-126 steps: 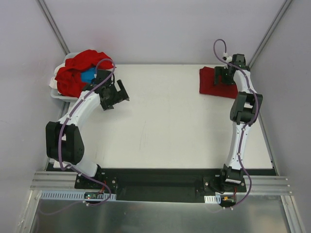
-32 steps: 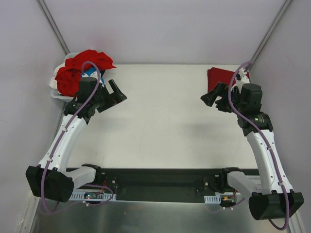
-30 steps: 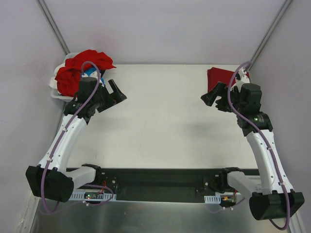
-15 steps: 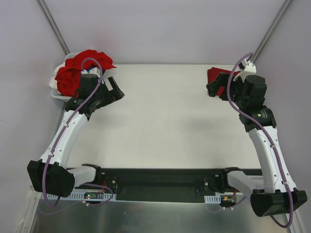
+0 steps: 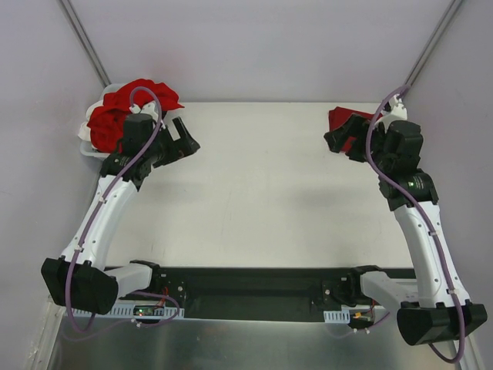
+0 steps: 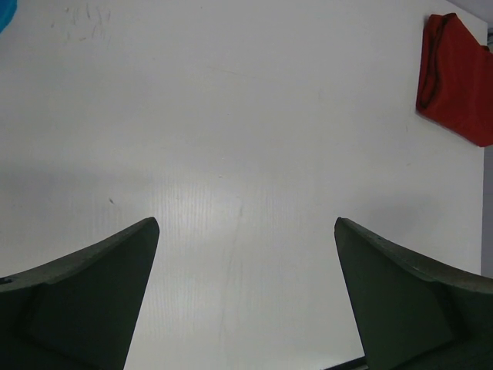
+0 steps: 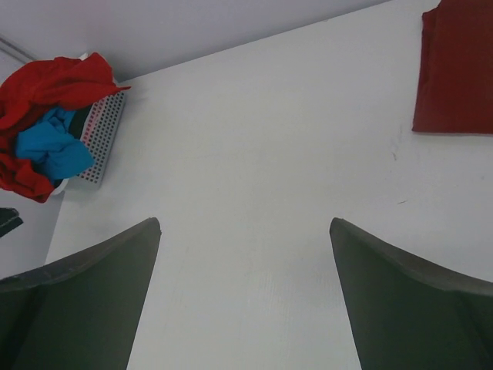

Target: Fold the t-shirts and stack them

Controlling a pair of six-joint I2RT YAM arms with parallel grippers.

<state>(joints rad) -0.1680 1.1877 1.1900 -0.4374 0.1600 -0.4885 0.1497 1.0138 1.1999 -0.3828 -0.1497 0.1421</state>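
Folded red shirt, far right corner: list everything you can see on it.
The folded red t-shirt is deep-red soft cloth, folded into a flat, roughly rectangular packet with a doubled edge along one side. It lies flat on the white table at the far right corner. Only the table touches it; the open right tool is clear of it. No label shows.

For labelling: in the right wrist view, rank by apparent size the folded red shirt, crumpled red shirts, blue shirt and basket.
1. folded red shirt: nearer and cropped, so its lead over 2 is unsure
2. crumpled red shirts
3. blue shirt
4. basket: mostly covered
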